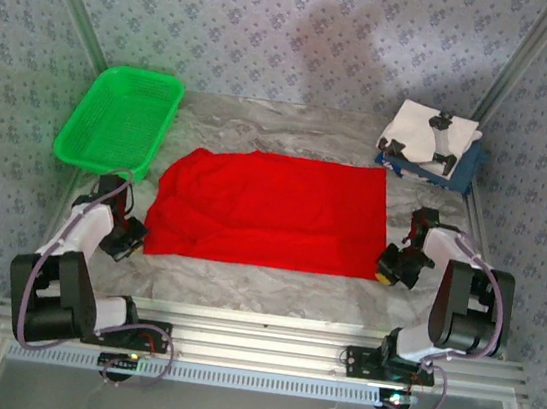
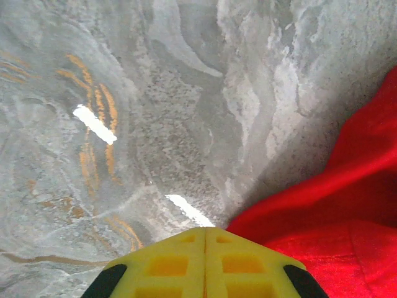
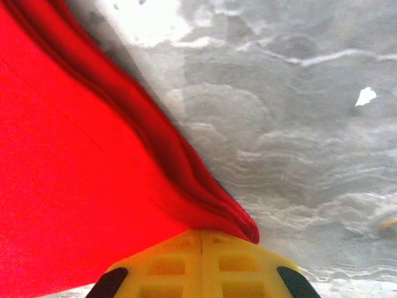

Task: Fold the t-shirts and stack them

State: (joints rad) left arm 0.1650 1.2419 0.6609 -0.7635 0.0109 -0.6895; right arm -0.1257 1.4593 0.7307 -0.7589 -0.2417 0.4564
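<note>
Right gripper [image 3: 201,234] pressed together, lower-right corner of the red t-shirt [image 1: 273,210] pinched in it. Left gripper [image 2: 205,233] pressed together at the shirt's lower-left corner; a hold on cloth cannot be told. Shirt is spread flat mid-tabletop [image 1: 243,286]; a folded white t-shirt [image 1: 415,127] is stacked on a dark blue t-shirt [image 1: 468,168], upper right

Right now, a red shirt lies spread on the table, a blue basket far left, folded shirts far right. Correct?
The basket is green, not blue; the top external view shows it. The red shirt does lie spread on the table, folded shirts far right.
</note>
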